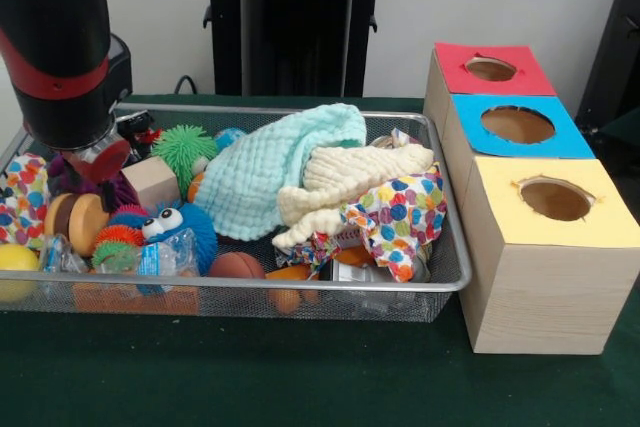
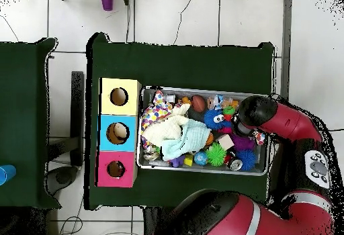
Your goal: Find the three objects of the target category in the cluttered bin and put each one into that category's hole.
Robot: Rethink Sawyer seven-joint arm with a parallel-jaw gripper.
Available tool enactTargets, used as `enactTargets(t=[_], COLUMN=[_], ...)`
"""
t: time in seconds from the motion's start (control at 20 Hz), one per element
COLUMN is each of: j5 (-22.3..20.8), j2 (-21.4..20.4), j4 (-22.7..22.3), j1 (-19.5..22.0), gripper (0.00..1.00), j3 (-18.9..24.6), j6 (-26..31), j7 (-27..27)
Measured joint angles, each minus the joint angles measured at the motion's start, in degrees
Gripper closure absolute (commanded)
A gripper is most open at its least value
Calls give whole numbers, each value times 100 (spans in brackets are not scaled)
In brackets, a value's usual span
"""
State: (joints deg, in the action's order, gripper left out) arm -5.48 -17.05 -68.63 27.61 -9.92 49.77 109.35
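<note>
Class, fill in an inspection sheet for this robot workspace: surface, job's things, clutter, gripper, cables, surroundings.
Surface: green table cover, bare in front of the bin.
Job's things: wire bin full of toys; beside it three boxes with round holes, red box, blue box, yellow box.
Clutter: mint cloth, spotted cloth, green spiky ball, blue googly-eyed toy.
Gripper: below the arm over one end of the bin.
Cables: black cable behind the bin.
Surroundings: tiled floor.

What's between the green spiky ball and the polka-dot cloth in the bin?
Front view: the mint cloth and cream cloth lie between the green spiky ball and the polka-dot cloth.
</note>
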Motion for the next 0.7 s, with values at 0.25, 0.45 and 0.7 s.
enactTargets(t=[0.25, 0.45, 0.7], j5=[-38, -20, 139], j2=[0, -31, -184], j4=[-1, -90, -389], j1=[0, 0, -3], gripper=[0, 0, 0], j3=[0, 2, 20], j6=[-146, -205, -206], j7=[0, 0, 0])
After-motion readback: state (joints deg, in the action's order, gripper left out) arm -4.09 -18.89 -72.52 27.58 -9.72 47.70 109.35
